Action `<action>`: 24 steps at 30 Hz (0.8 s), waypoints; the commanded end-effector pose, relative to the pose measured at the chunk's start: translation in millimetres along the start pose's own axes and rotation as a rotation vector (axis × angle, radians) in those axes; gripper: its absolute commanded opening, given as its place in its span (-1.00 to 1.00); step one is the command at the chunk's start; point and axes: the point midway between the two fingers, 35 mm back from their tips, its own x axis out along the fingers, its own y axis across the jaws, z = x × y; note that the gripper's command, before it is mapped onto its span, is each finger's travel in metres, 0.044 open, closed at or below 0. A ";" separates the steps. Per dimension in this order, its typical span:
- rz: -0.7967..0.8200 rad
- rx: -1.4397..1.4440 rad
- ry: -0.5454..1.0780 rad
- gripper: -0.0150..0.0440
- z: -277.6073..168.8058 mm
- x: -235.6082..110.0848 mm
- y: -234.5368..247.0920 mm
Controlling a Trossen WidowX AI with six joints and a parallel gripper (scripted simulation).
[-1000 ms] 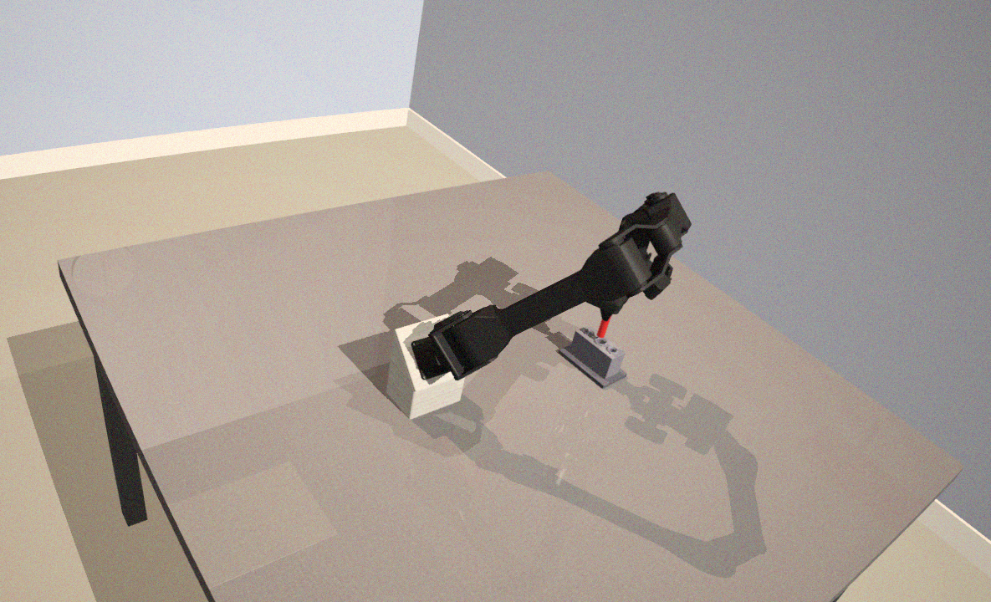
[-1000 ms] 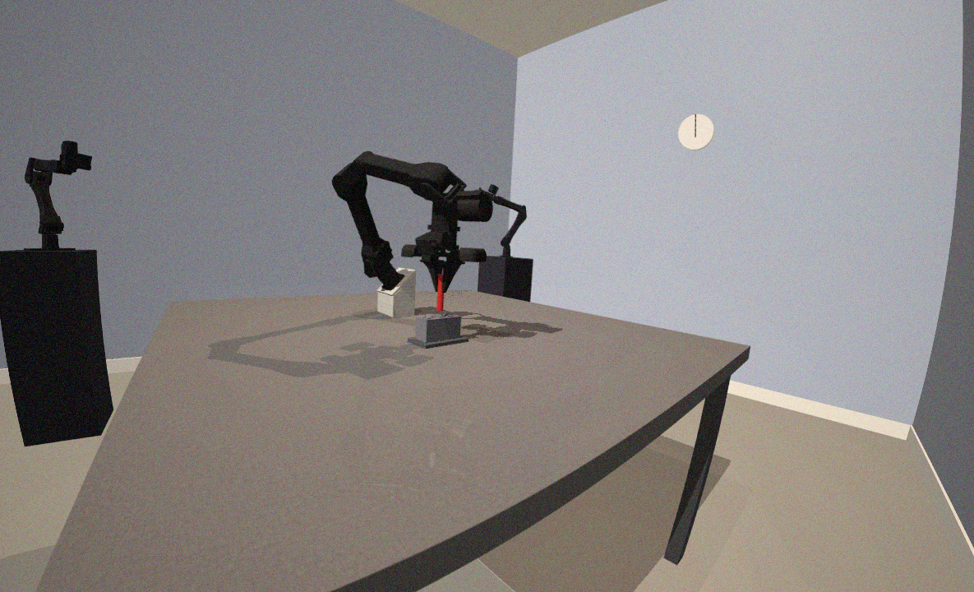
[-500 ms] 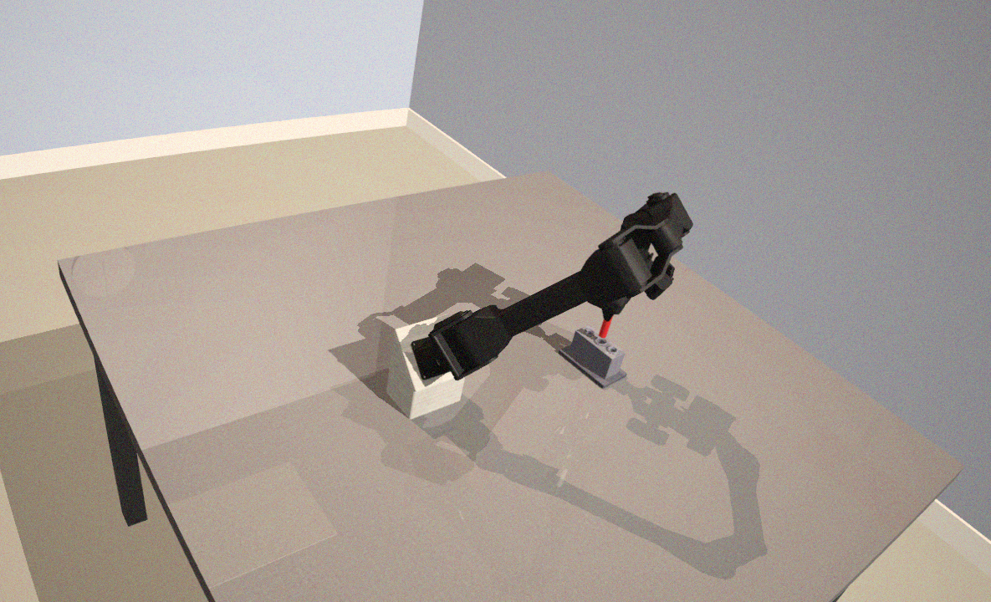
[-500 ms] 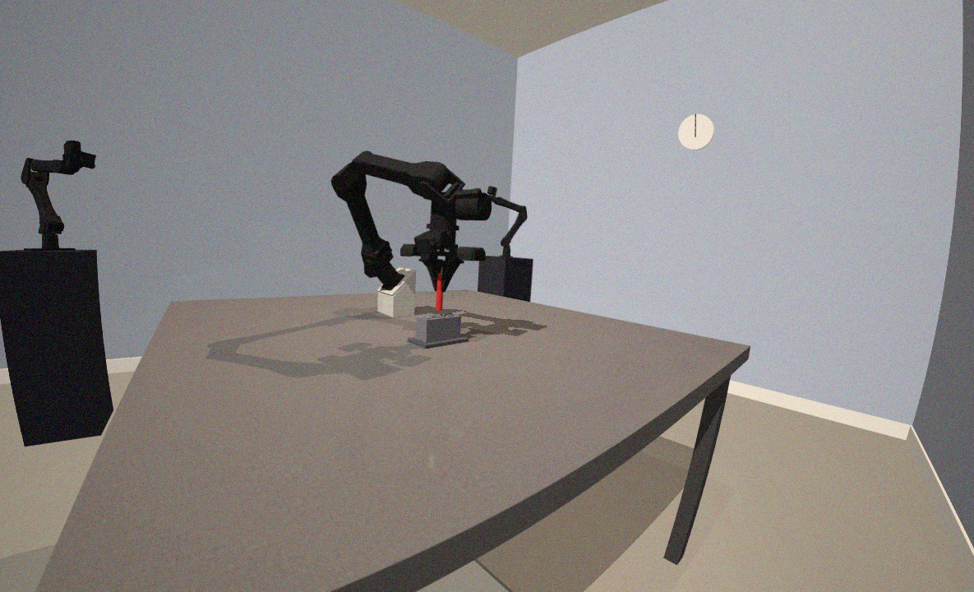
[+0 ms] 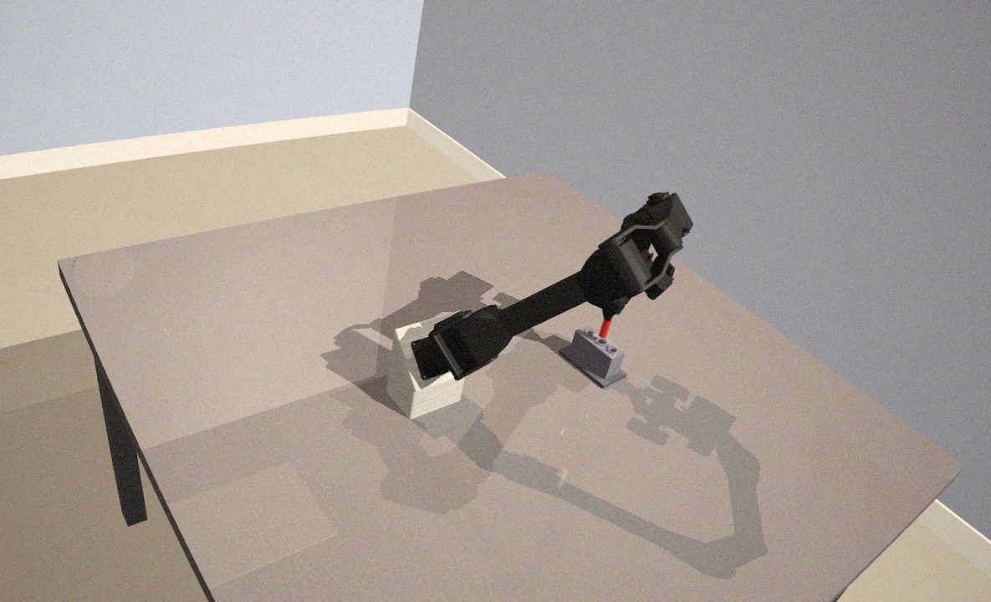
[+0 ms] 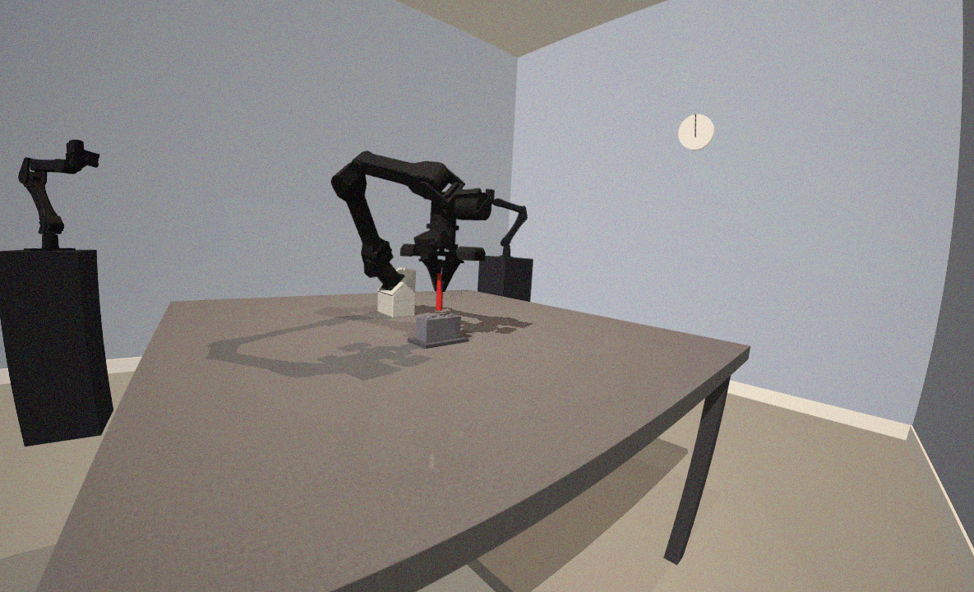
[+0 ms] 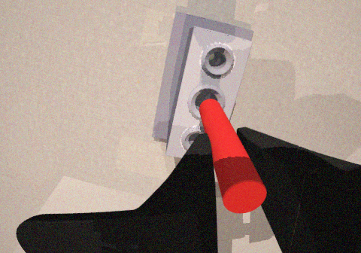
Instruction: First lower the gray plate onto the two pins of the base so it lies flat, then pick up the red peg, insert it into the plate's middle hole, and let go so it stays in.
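My gripper (image 5: 612,305) (image 6: 438,275) (image 7: 222,140) is shut on the red peg (image 5: 605,327) (image 6: 438,291) (image 7: 224,150) and holds it upright by its top end. The gray plate (image 5: 593,344) (image 6: 437,319) (image 7: 198,62) lies flat on the base (image 5: 591,370) (image 6: 438,341) (image 7: 168,87), with three holes in a row on top. In the wrist view the peg's lower tip lines up with the middle hole (image 7: 207,99). In the top and exterior views the tip sits just above the plate. I cannot tell whether it touches the hole.
The arm stands on a white block (image 5: 423,385) (image 6: 394,302) left of the base. The table's right edge (image 5: 843,359) is near. Two black pedestals (image 6: 48,345) (image 6: 505,277) with other arms stand off the table.
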 end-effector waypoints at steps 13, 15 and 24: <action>0.000 0.000 0.000 -0.49 2.2 0.0 -1.1; 0.000 0.000 0.000 -0.49 2.4 0.0 -1.2; 0.000 -0.001 -0.001 -0.49 2.3 5.1 -1.0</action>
